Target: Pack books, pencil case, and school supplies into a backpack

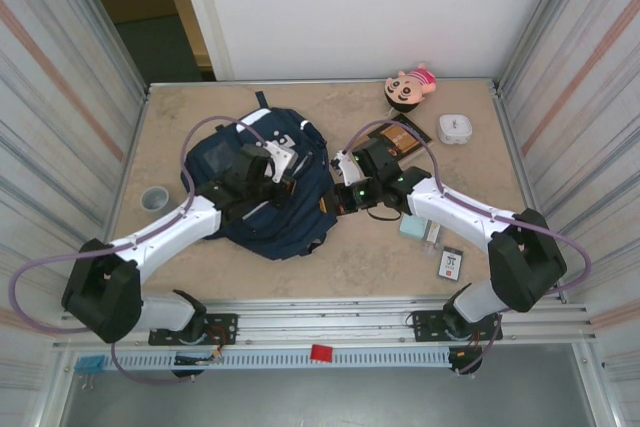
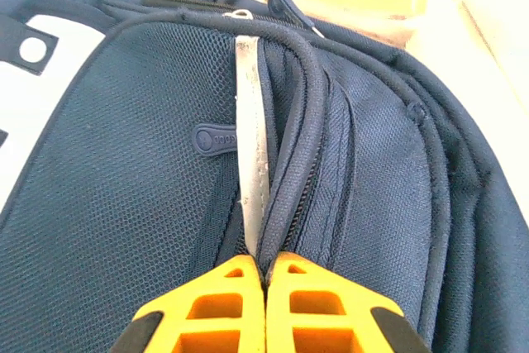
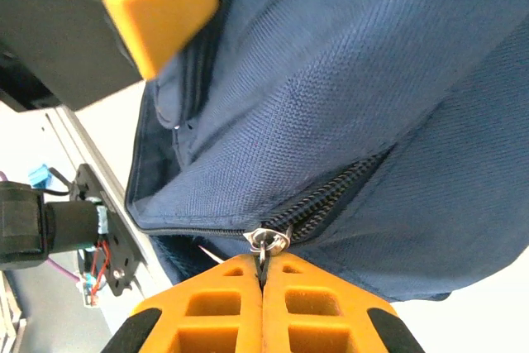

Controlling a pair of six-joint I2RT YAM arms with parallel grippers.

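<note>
At the backpack, the left claw pinches its navy piped edge, likely bracing the fabric, while the right claw clamps the zipper pull to open it.

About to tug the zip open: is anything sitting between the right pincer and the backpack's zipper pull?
Nothing. In the right wrist view the right pincer is shut directly on the metal zipper pull of the backpack.

The beige worktop is carrying the backpack left of centre and a grey cup further left; the book, white box, plush doll, pencil case and packet are lying on the right.
</note>
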